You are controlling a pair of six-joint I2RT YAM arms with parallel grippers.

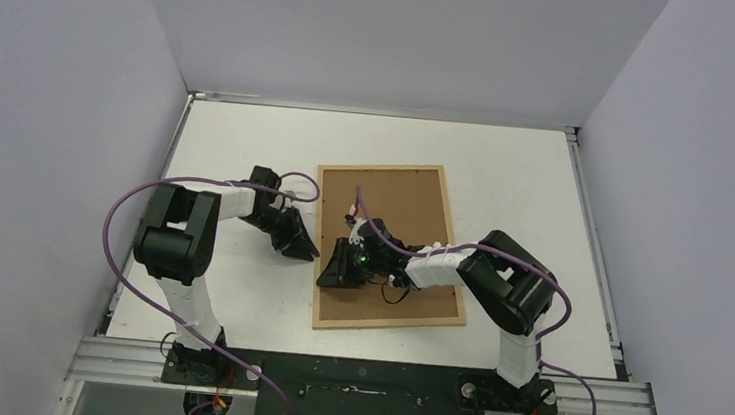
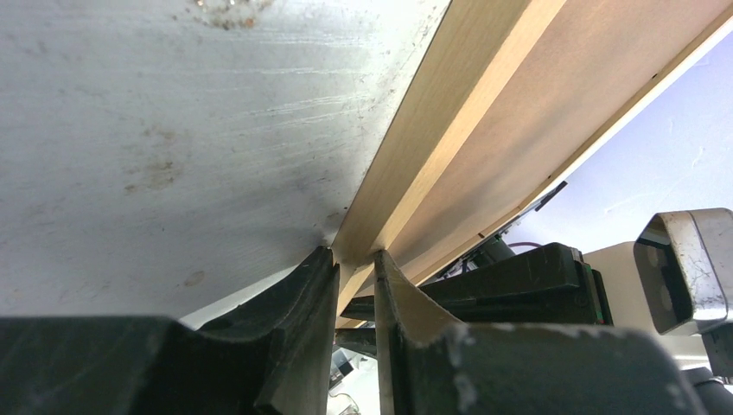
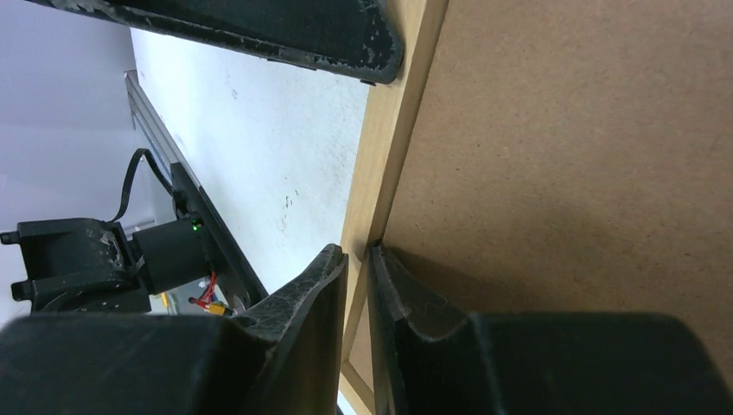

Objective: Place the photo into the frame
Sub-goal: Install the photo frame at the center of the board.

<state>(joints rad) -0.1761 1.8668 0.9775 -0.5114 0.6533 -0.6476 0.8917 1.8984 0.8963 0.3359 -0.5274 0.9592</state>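
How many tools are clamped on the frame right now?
2. The left tool pinches the frame's left rail from outside; the right tool pinches the same rail beside it, from inside.

**Item:** 1 frame (image 1: 392, 205), rectangular.

**Build:** 4 thin rails of pale, light-coloured wood around a plain brown board; the rails make a narrow border on every side.

**Face showing:** the back. The board is matte and fibrous, with no print or pattern.

**Pose:** in the overhead view it appears to lie flat, long sides running away from the near edge, turned slightly askew to the table (image 1: 249, 137) edges. Whether its left long rail (image 2: 449, 112) rests fully on the surface cannot be told.

**Position:** about mid-table, a little toward the near side.

**Close views:** the left rail (image 3: 380, 173) has a flat outer face and a clean, straight join to the board.
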